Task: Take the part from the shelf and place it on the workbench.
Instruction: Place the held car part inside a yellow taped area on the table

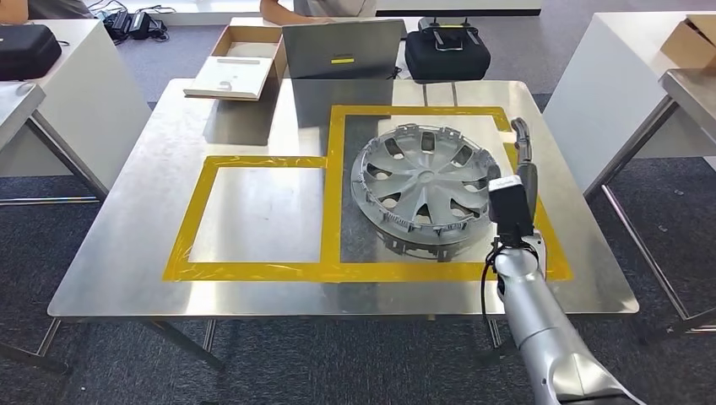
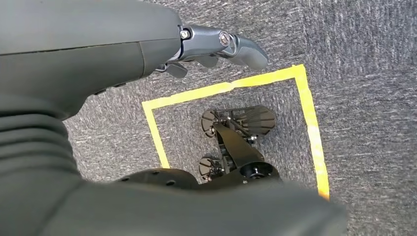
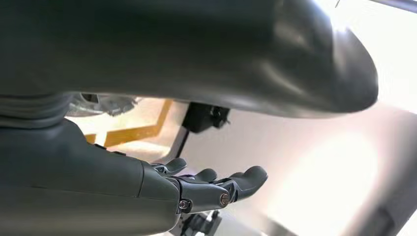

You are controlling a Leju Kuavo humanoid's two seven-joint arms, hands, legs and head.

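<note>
The part, a silver wheel cover, lies flat on the steel workbench inside the larger yellow-taped rectangle. My right hand stands just off its right rim, fingers stretched out towards the far side and holding nothing. In the right wrist view the same hand shows straight fingers apart from the thumb, with a sliver of the wheel cover behind it. My left hand hangs over the grey carpet, fingers extended and empty.
A smaller yellow-taped square lies to the left of the part. At the bench's far edge stand an open cardboard box, a grey laptop and a black case; a person sits beyond. Other tables flank both sides.
</note>
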